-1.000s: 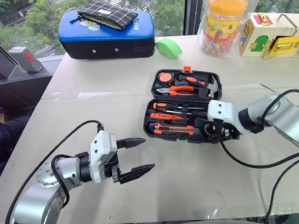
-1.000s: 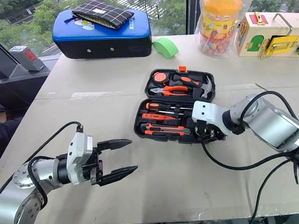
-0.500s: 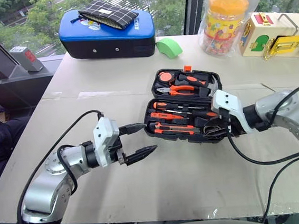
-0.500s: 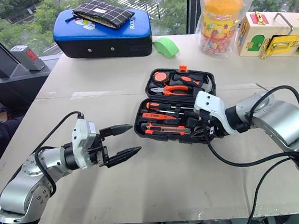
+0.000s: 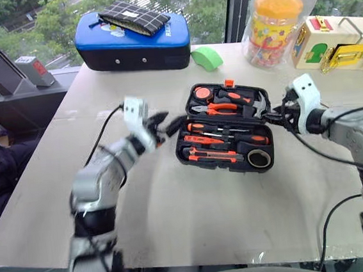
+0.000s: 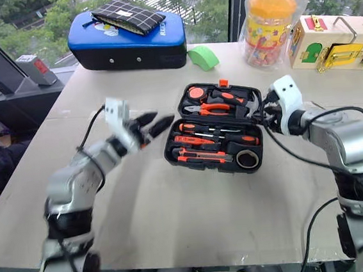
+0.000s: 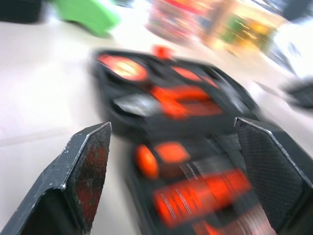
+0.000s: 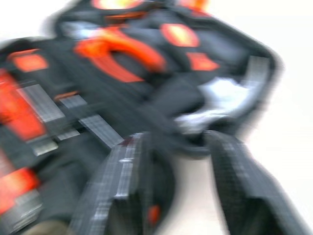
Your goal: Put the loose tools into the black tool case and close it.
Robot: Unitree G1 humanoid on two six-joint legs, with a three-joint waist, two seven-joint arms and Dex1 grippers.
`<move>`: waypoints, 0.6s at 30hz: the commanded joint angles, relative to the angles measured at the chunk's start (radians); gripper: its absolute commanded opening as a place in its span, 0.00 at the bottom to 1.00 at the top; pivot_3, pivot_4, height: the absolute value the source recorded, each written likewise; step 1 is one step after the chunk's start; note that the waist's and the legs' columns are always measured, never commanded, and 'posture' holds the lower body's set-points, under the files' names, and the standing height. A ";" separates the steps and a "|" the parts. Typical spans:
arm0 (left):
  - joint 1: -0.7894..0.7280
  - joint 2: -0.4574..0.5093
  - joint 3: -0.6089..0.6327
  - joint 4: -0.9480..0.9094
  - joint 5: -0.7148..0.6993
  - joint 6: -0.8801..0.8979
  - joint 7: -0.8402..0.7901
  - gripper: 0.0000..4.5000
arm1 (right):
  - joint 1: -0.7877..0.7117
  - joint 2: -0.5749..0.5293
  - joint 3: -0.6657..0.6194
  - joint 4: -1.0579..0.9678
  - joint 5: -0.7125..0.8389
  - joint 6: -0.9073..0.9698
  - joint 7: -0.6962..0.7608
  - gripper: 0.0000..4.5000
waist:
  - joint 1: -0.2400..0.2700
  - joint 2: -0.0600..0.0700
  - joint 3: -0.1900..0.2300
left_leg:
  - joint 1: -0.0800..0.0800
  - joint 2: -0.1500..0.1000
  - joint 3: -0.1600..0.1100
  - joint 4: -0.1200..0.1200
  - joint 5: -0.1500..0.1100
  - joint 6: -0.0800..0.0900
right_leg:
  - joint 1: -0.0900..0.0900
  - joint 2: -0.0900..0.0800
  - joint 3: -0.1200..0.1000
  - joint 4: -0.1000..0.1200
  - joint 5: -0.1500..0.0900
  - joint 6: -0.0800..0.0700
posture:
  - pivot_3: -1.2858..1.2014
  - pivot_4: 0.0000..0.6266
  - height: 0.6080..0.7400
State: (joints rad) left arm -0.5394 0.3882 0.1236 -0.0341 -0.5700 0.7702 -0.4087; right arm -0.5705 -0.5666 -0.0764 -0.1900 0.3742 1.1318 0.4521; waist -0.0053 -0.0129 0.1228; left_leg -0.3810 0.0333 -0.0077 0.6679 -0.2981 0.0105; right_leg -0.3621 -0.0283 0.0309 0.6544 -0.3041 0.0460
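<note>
table [image 5: 196, 218]: bare front edge nearest; work sits mid-table, w/in reach of both arms.
tape ring [image 5: 259, 158]: small dark ring, seated in near right corner of the case's front half; looks stowed.
utility knife [image 5: 212, 155]: lies along front row of its recess, flat.
screwdrivers [image 5: 215, 140]: orange-black handles in rows just behind knife, all inside the moulding. No loose tool seen on table, so prob only closing is left.
black tool case [image 5: 224, 128]: open flat, far half holds pliers and hammer [image 5: 230, 102]; orange latch on far edge.
left gripper [image 5: 165, 124]: fingers spread wide, empty, just beside case's left edge at the hinge line; prob placed to steady or fold it.
right gripper [image 5: 279, 111]: at right edge of case near the hinge line, fingers part open w/ a gap, nothing gripped; prob set to lift the far half.
blue-topped case [image 5: 134, 41]: far back by window, well apart, not involved.
</note>
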 commanded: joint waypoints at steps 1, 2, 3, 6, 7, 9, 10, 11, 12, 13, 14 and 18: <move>-0.138 -0.002 -0.009 0.169 0.084 0.059 0.102 0.91 | -0.075 0.049 -0.025 0.091 -0.041 0.013 -0.092 0.59 | -0.008 0.000 0.000 | 0.001 -0.002 0.000 0.000 0.000 0.000 | 0.000 0.000 0.000 0.002 0.000 0.000 | 0.52 0.24 1.00; -0.176 -0.006 -0.009 0.227 0.096 0.044 0.095 0.91 | -0.099 0.066 -0.023 0.121 -0.048 0.008 -0.108 0.59 | -0.011 0.000 0.000 | 0.001 -0.003 0.000 0.000 0.000 0.000 | 0.000 0.000 0.000 0.003 0.000 0.000 | 0.52 0.24 1.00; -0.220 -0.017 -0.007 0.294 0.105 0.033 0.094 0.91 | -0.124 0.082 -0.023 0.159 -0.056 0.001 -0.123 0.59 | -0.013 0.000 0.000 | 0.001 -0.004 0.000 -0.001 0.002 -0.003 | -0.002 0.001 0.001 0.004 0.000 0.000 | 0.52 0.24 1.00; -0.353 -0.045 -0.037 0.529 0.181 -0.061 0.078 0.91 | -0.193 0.125 -0.041 0.291 -0.067 -0.022 -0.150 0.59 | -0.011 0.000 0.000 | 0.000 -0.004 0.000 -0.004 0.006 -0.009 | -0.006 0.002 0.002 0.006 0.000 0.000 | 0.52 0.24 1.00; -0.383 -0.049 -0.041 0.588 0.200 -0.088 0.071 0.91 | -0.206 0.134 -0.042 0.317 -0.068 -0.026 -0.154 0.59 | -0.010 0.000 0.000 | -0.001 -0.004 0.000 -0.004 0.006 -0.010 | -0.006 0.002 0.002 0.006 0.000 0.000 | 0.52 0.24 1.00; -0.462 -0.064 -0.058 0.762 0.248 -0.163 0.048 0.91 | -0.242 0.150 -0.044 0.413 -0.084 -0.055 -0.170 0.59 | -0.009 0.000 0.000 | -0.002 -0.004 0.000 -0.004 0.006 -0.010 | -0.008 0.002 0.001 0.007 0.000 0.000 | 0.52 0.24 1.00; -0.497 -0.073 -0.063 0.844 0.269 -0.201 0.041 0.91 | -0.260 0.158 -0.045 0.462 -0.087 -0.072 -0.170 0.59 | -0.009 0.000 0.000 | -0.002 -0.005 0.000 -0.005 0.006 -0.010 | -0.008 0.001 0.001 0.007 0.000 0.000 | 0.52 0.24 1.00; -0.528 -0.083 -0.070 0.923 0.289 -0.237 0.023 0.85 | -0.281 0.171 -0.055 0.519 -0.087 -0.079 -0.179 0.60 | -0.010 0.000 0.000 | -0.003 -0.006 0.000 -0.005 0.006 -0.010 | -0.008 0.000 0.001 0.007 0.000 0.000 | 0.52 0.24 1.00; -0.550 -0.091 -0.074 0.983 0.305 -0.266 0.011 0.79 | -0.297 0.180 -0.060 0.570 -0.092 -0.091 -0.190 0.61 | -0.010 0.000 0.000 | -0.002 -0.007 0.000 -0.006 0.006 -0.010 | -0.008 -0.001 0.001 0.007 0.000 0.000 | 0.52 0.24 1.00; -0.566 -0.100 -0.079 1.031 0.319 -0.289 -0.010 0.75 | -0.308 0.185 -0.062 0.611 -0.095 -0.101 -0.191 0.55 | -0.011 0.000 0.000 | -0.002 -0.007 0.000 -0.006 0.006 -0.010 | -0.008 -0.001 0.000 0.007 0.000 0.000 | 0.52 0.24 1.00; -0.580 -0.108 -0.082 1.073 0.330 -0.305 -0.039 0.64 | -0.317 0.188 -0.059 0.643 -0.100 -0.110 -0.189 0.47 | -0.011 0.000 0.000 | -0.002 -0.008 0.001 -0.008 0.006 -0.010 | -0.008 -0.002 0.000 0.006 0.000 0.000 | 0.52 0.24 1.00; -0.614 -0.122 -0.075 1.165 0.351 -0.332 -0.116 0.26 | -0.328 0.195 -0.075 0.677 -0.095 -0.115 -0.186 0.12 | -0.012 -0.001 -0.001 | -0.001 -0.009 0.000 -0.008 0.008 -0.009 | -0.007 -0.004 -0.002 0.007 0.000 0.000 | 0.52 0.24 1.00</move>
State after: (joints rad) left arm -1.1337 0.2690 0.0501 1.0961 -0.2366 0.4516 -0.4835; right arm -0.8991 -0.3742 -0.1389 0.4734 0.2795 1.0134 0.2724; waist -0.0174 -0.0140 0.1219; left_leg -0.3827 0.0240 -0.0068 0.6601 -0.2898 0.0022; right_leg -0.3695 -0.0332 0.0287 0.6613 -0.3041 0.0461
